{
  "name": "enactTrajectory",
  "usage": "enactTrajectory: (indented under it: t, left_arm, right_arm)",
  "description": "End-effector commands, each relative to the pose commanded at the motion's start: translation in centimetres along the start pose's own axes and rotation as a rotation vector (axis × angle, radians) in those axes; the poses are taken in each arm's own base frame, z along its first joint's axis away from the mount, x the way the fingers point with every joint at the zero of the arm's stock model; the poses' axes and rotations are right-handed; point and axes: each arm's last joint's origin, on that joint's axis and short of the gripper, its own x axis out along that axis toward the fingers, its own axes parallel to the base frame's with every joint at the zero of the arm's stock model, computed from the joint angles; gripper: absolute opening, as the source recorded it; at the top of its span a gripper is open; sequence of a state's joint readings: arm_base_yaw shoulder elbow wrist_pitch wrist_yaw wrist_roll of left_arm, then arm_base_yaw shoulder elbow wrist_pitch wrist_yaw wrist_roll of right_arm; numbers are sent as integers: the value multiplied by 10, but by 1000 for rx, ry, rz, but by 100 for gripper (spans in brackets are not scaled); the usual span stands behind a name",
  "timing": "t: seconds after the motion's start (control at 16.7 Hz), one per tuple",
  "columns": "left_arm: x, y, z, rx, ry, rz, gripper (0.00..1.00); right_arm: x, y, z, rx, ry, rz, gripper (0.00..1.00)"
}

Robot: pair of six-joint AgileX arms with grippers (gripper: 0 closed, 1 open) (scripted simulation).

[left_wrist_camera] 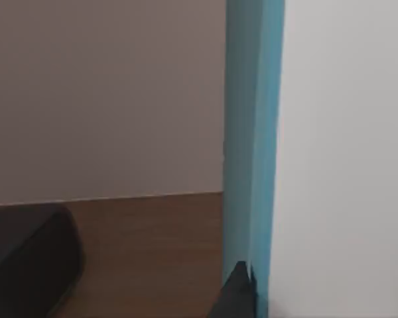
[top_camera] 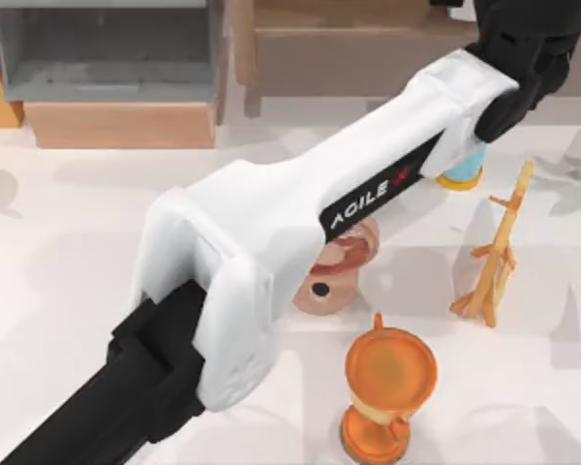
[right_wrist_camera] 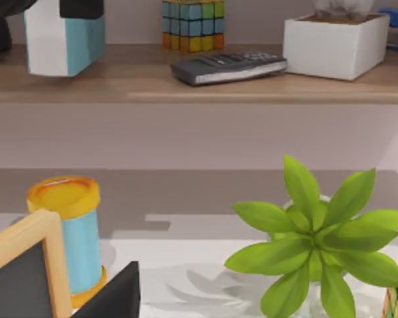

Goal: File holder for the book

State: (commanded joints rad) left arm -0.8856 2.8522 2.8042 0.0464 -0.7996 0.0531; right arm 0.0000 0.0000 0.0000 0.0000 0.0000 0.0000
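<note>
The file holder, grey with a pale wood lower panel, stands at the table's back left. My left arm reaches across to the back right, where my left gripper hangs over the long brown shelf. It is shut on the teal-blue book, which stands upright with one dark fingertip against its cover. From the right wrist view the book, showing white page edges, sits at the shelf board with the left gripper on top of it. A dark part of my right gripper shows at the frame's edge.
On the shelf are a colour cube, a calculator and a white tissue box. A blue-and-yellow can, a wooden rack, an orange cup, a pink object and a green plant stand on the table.
</note>
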Motion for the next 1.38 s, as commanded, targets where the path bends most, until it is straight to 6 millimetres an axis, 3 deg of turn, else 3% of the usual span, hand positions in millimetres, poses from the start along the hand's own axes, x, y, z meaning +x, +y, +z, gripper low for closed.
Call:
enactTrajectory:
  t: [0.3, 0.54, 0.9, 1.14, 1.38]
  left_arm:
    - [-22, 6, 20, 204, 53, -102, 0]
    - [-53, 36, 37, 418, 99, -197, 0]
    - [-117, 123, 44, 746, 129, -321, 0]
    - [-148, 192, 18, 977, 146, -356, 0]
    - [-157, 258, -22, 1189, 189, -336, 0]
  right_arm:
    - [0, 0, 0, 0, 0, 0, 100]
    - [0, 0, 0, 0, 0, 0, 100]
    - [0, 0, 0, 0, 0, 0, 100]
    - [0, 0, 0, 0, 0, 0, 100]
    - [0, 0, 0, 0, 0, 0, 100]
